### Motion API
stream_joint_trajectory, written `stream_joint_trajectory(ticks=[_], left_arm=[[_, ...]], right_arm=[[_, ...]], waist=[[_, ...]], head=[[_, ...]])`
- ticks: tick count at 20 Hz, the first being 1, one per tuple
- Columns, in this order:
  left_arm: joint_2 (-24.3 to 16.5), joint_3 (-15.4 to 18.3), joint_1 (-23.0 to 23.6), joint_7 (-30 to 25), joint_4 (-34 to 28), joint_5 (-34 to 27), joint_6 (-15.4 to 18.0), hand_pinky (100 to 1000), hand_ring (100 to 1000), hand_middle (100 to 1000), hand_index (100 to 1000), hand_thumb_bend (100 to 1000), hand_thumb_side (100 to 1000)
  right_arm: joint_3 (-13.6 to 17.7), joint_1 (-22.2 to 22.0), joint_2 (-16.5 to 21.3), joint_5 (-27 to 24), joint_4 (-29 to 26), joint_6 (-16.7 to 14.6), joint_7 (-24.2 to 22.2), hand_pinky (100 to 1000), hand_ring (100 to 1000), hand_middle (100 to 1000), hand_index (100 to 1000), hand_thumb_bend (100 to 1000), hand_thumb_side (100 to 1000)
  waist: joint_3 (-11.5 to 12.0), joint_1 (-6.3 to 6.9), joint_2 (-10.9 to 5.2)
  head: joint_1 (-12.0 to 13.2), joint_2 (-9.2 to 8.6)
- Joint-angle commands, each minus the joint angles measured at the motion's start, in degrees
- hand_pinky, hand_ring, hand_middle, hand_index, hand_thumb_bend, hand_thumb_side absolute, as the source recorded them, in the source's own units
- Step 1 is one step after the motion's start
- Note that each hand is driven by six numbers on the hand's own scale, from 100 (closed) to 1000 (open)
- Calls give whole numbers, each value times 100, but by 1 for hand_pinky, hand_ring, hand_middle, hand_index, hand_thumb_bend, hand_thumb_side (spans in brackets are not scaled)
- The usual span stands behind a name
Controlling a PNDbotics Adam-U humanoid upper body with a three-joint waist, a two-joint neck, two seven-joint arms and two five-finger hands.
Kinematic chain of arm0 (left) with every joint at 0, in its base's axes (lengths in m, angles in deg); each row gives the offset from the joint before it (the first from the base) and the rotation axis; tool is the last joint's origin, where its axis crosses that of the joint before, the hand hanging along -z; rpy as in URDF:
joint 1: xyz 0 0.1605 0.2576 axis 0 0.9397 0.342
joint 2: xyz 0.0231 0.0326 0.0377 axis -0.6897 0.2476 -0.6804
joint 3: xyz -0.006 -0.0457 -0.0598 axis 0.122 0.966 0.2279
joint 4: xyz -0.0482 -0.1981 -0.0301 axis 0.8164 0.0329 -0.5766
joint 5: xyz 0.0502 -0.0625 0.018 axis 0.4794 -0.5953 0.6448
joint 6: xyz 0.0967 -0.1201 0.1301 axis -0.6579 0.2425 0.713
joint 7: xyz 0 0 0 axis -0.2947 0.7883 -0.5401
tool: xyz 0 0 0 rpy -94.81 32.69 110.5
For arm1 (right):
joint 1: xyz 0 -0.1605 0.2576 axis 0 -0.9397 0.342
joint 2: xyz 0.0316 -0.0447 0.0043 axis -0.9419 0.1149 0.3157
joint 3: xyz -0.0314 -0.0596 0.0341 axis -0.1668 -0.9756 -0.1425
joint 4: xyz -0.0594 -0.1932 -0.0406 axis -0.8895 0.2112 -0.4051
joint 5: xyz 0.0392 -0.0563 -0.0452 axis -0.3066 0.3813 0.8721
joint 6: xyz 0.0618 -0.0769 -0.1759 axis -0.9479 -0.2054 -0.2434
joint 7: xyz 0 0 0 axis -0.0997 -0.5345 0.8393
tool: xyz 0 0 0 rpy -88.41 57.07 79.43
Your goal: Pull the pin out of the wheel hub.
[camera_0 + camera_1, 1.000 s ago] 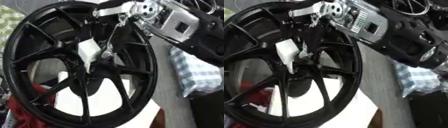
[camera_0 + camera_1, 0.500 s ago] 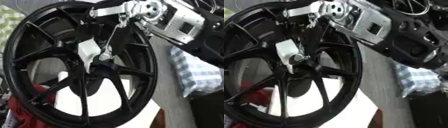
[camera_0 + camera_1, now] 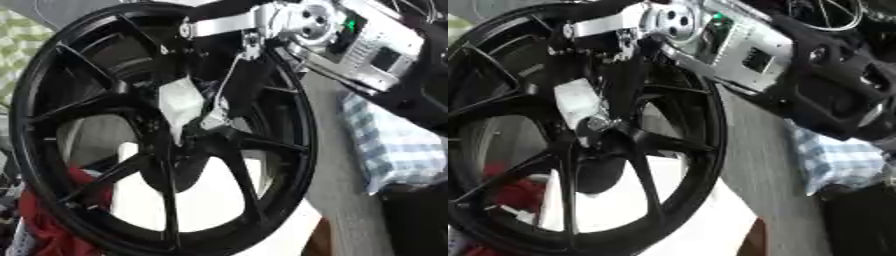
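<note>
Pin [image 3: 214, 117] shows to us as a small silvery piece at the centre of the wheel [image 3: 52, 85], just beside a white block [image 3: 182, 102] on the hub [image 3: 188, 137]. We see the wheel lying flat, glossy black, with slim spokes running out to a broad rim. Our right hand [image 3: 229, 65] reaches down from the upper right, silver and black, its thin fingers at the pin; whether they grip it we cannot tell. A checked cloth [image 3: 398, 145] lies to the right.
</note>
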Motion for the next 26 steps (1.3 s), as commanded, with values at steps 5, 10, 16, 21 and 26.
stream_joint_trajectory(ticks=[5,10,16,21,26], left_arm=[[-18,18,3,-9,-104,43,-21,876,637,585,780,100,801],[-5,15,2,-20,-104,58,-39,877,638,587,780,100,802],[6,9,-3,-34,-104,61,-55,879,638,586,781,100,802],[15,8,-7,-40,-104,61,-62,880,638,585,780,100,802],[22,7,-10,-48,-104,59,-64,880,638,584,780,100,802]], right_arm=[[19,115,39,105,129,3,-25,746,774,701,743,469,100],[20,119,38,94,128,-12,25,743,770,689,733,449,100],[4,119,37,92,150,-7,26,739,762,667,717,408,100],[9,101,51,64,111,-6,35,731,746,622,679,366,100],[8,40,107,100,68,-26,-12,733,743,620,677,336,100]], waist=[[8,67,-117],[-6,67,-113],[-15,67,-106],[-13,67,-102],[-7,67,-105]], head=[[-15,-78],[-7,-66],[-11,-74],[-11,-77],[-19,-91]])
